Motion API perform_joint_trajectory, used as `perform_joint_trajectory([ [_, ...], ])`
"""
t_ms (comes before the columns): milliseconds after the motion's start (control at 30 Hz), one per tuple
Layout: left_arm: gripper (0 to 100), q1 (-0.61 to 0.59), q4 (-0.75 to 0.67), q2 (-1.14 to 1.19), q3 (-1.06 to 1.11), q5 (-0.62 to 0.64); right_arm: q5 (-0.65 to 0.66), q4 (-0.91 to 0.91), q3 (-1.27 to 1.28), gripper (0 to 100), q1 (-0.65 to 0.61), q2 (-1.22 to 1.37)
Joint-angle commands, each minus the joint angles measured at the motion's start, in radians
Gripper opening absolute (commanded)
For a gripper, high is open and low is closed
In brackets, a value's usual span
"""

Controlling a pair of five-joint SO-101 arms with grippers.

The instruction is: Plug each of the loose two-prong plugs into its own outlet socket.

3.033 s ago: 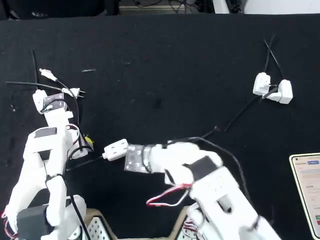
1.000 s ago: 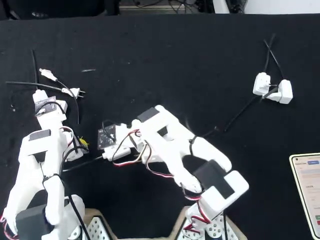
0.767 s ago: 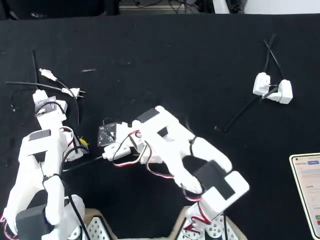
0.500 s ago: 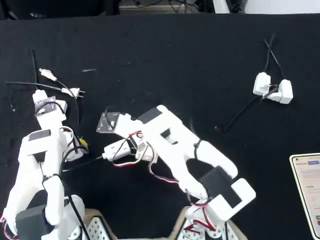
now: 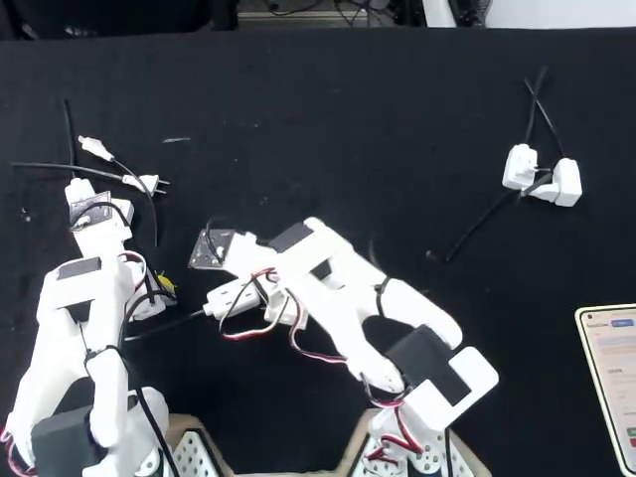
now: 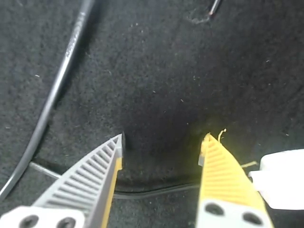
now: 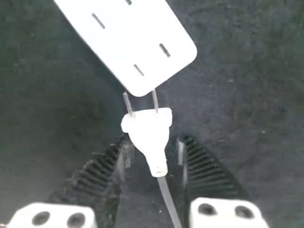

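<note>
Looking down from the high view: two loose plugs (image 5: 149, 183) lie at the far left of the black worktop (image 5: 348, 119), well apart from any socket, so that work is all ahead. The left tool (image 5: 91, 207) sits just short of them. The right tool (image 5: 217, 253) is over by the white power strip (image 5: 234, 295). Two white blocks (image 5: 542, 179) with cords rest far right, touching; joined or not, I can't tell.

Left wrist view now: that tool is spread wide, a thin black cable crossing between its fingers, another running beside it.

Right wrist view: a third plug (image 7: 147, 130) lies between that tool's spread fingers, not pinched as far as I can see. Its prongs butt the strip's end, not in a slot. Every slot in sight stands empty. My call: nothing plugged in yet.
</note>
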Motion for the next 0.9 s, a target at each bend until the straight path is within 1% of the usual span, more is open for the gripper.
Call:
perform_joint_trajectory([
  [0, 26, -0.001, -0.003, -0.026, -0.016, 0.003, 0.002, -0.041, -0.027, 3.4, -0.015, 0.008],
  [33, 26, -0.001, -0.003, -0.026, -0.016, 0.003, 0.0, -0.04, -0.024, 0.5, -0.011, 0.005],
  [67, 26, -0.001, -0.003, -0.026, -0.016, 0.003, -0.006, -0.032, -0.025, 1.9, 0.003, 0.002],
  [133, 26, -0.001, -0.003, -0.026, -0.016, 0.003, -0.006, -0.018, -0.028, 0.8, 0.035, -0.033],
  [267, 26, -0.001, -0.003, -0.026, -0.016, 0.003, -0.009, 0.043, -0.022, 1.1, 0.123, -0.219],
  [400, 26, -0.001, -0.008, -0.026, -0.016, 0.003, -0.092, 0.121, -0.022, 1.1, 0.178, -0.429],
  [500, 26, -0.001, -0.009, -0.026, -0.016, 0.003, -0.161, 0.129, -0.025, 1.1, 0.203, -0.558],
  [567, 26, -0.001, -0.009, -0.026, -0.021, 0.003, -0.236, 0.112, -0.031, 1.1, 0.199, -0.621],
  [667, 26, -0.001, -0.002, -0.028, -0.051, 0.008, -0.404, 0.02, -0.03, 1.1, 0.193, -0.676],
  [800, 26, 0.002, 0.049, -0.049, -0.127, 0.009, -0.664, -0.147, -0.012, 1.1, 0.227, -0.685],
  [867, 26, 0.025, 0.086, -0.092, -0.159, 0.009, -0.776, -0.253, 0.025, 1.1, 0.229, -0.67],
])
